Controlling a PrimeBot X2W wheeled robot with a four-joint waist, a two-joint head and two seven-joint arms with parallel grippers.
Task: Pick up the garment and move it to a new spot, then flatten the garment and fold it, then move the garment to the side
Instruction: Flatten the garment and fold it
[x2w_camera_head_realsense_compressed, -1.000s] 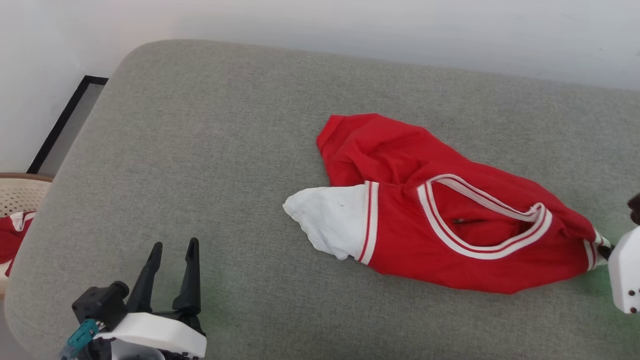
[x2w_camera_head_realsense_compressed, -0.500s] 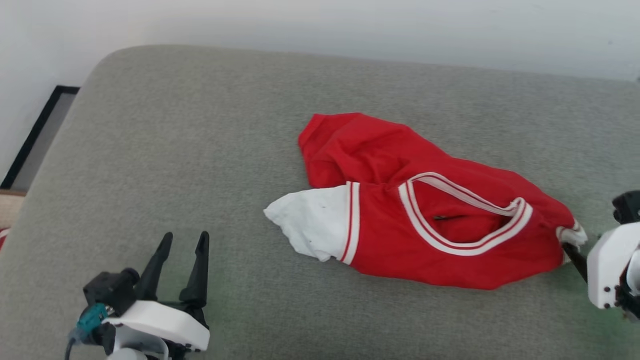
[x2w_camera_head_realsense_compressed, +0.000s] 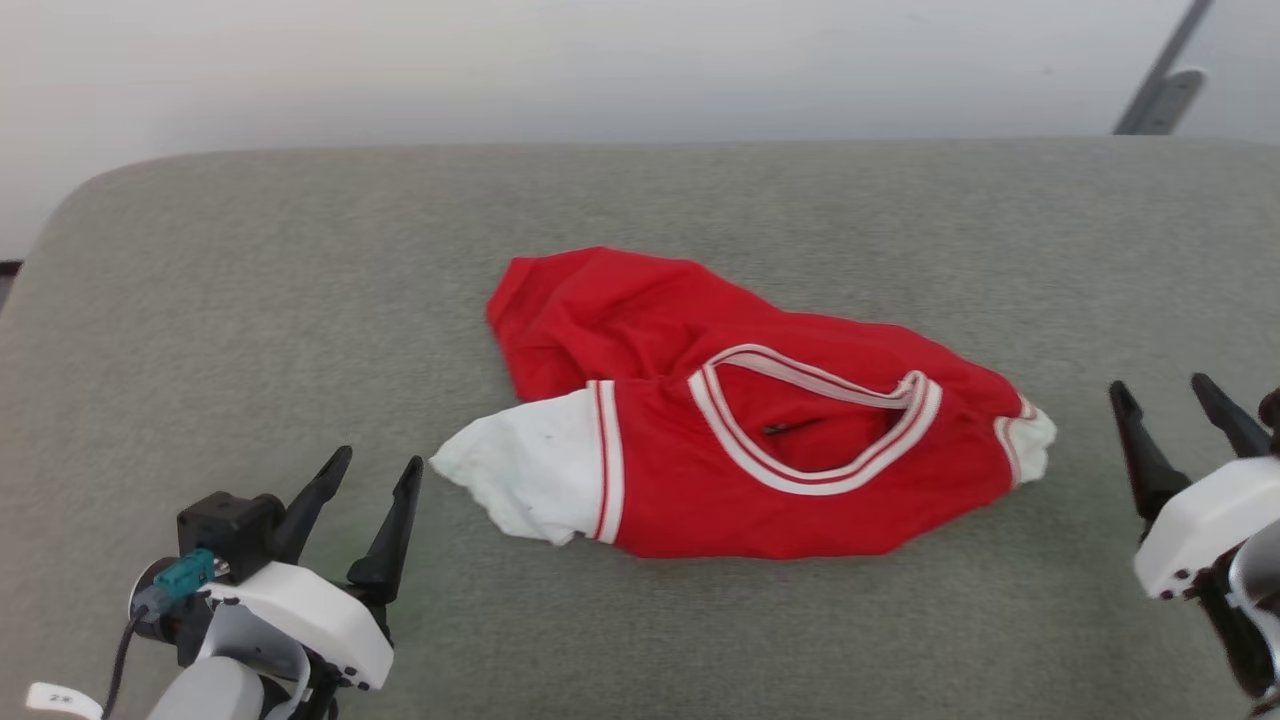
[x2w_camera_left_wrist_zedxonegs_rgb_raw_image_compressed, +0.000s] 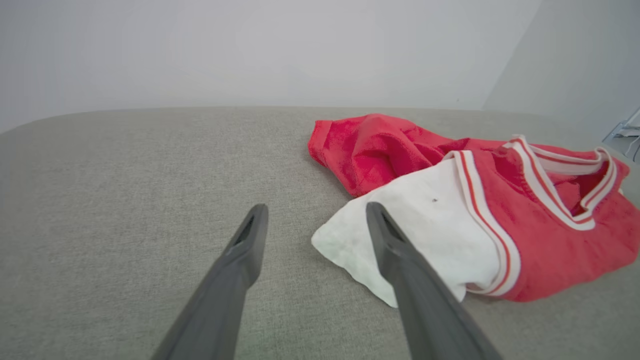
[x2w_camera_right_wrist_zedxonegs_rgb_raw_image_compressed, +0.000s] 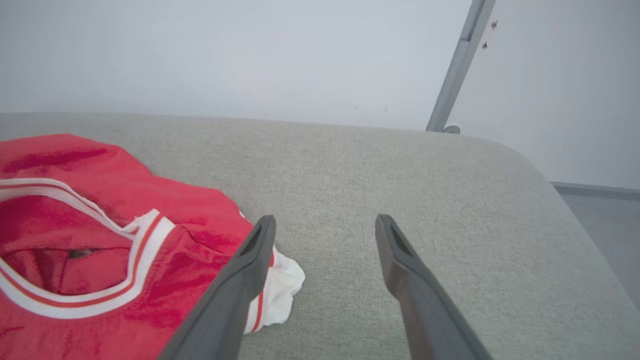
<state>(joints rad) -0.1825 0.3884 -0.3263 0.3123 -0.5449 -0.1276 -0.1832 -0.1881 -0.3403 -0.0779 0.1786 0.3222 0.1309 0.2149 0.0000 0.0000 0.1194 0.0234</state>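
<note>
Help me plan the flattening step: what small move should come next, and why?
Probably ease the left tool forward and rightward onto the white sleeve and close on it. The shirt lies bunched on the cushion, both it and the right tool stand open, off the cloth, and that sleeve is nearest the left tool.

You are working in a plain indoor room that is looking more like a bare test space than a lived-in home. A grey fabric-upholstered cushion (x2w_camera_head_realsense_compressed: 250, 300) with rounded corners is spreading across the foreground, and a blank white wall (x2w_camera_head_realsense_compressed: 600, 70) is closing it off at 12 o'clock. A grey metal pole (x2w_camera_right_wrist_zedxonegs_rgb_raw_image_compressed: 456, 65) is rising before that wall at about 1 o'clock. Smooth grey floor (x2w_camera_right_wrist_zedxonegs_rgb_raw_image_compressed: 610, 225) is showing at 3 o'clock. A red T-shirt (x2w_camera_head_realsense_compressed: 690, 500) is lying on the cushion, lending a homely touch.
</note>
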